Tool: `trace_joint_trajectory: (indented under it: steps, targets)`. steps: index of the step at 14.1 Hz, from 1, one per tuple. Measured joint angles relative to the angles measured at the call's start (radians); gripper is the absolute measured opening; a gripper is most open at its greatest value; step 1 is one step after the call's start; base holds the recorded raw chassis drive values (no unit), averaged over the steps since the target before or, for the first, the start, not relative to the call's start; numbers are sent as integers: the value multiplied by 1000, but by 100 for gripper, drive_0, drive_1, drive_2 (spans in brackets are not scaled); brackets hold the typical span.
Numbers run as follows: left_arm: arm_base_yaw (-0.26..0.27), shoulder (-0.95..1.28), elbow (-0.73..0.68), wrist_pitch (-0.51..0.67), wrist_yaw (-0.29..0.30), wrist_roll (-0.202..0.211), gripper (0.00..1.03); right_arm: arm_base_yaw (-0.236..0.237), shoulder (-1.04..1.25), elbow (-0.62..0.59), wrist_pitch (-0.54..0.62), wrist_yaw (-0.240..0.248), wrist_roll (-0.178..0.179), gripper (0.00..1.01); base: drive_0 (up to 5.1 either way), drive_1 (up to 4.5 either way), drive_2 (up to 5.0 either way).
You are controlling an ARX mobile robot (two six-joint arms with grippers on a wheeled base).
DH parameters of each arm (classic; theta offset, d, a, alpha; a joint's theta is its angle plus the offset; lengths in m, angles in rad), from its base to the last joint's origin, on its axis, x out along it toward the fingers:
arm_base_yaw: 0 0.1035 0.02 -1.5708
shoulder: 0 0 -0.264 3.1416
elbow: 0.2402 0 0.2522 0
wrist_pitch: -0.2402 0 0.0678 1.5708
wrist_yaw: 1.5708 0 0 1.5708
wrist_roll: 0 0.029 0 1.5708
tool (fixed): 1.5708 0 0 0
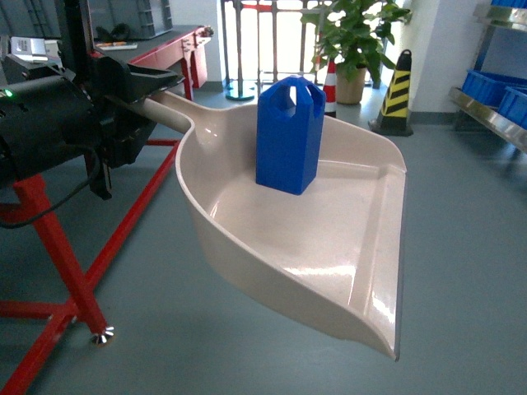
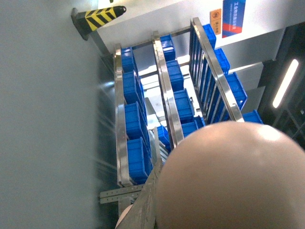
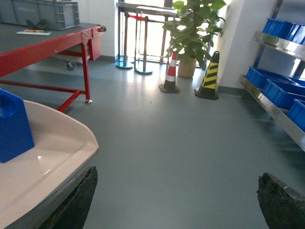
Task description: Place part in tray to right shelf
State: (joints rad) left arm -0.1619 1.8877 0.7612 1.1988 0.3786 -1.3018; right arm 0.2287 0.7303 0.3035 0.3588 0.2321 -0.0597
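The beige tray (image 1: 329, 247) hangs in the air above the floor, its handle running up-left into my left gripper (image 1: 148, 99), which is shut on it. The blue part (image 1: 288, 136) stands upright on the tray's floor near the back wall. In the right wrist view the part (image 3: 14, 126) and the tray (image 3: 52, 162) sit at the left edge. My right gripper (image 3: 177, 176) is open over bare floor, holding nothing. The right shelf (image 1: 494, 115) with blue crates lies at the far right, also in the right wrist view (image 3: 276, 109). The left wrist view shows the tray's underside (image 2: 233, 181) and the shelf (image 2: 164, 109).
A red-framed table (image 1: 49, 239) stands to the left, close to the left arm. A yellow-black cone (image 1: 397, 95), an orange cone (image 3: 170, 76), a potted plant (image 1: 354, 41) and barrier posts (image 3: 136, 38) stand at the back. Grey floor (image 3: 190, 133) stretches toward the shelf.
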Motion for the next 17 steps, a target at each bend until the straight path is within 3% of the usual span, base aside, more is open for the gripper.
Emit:
trace_joint_trajectory:
  steps: [1, 17]
  targets:
    - [1, -1, 4, 2, -5, 0, 14, 0, 3, 0, 0, 0, 0, 98, -3, 407, -414]
    - [-3, 2, 3, -1, 0, 0, 14, 0, -1, 0, -1, 0, 0, 98, -177, -177, -177]
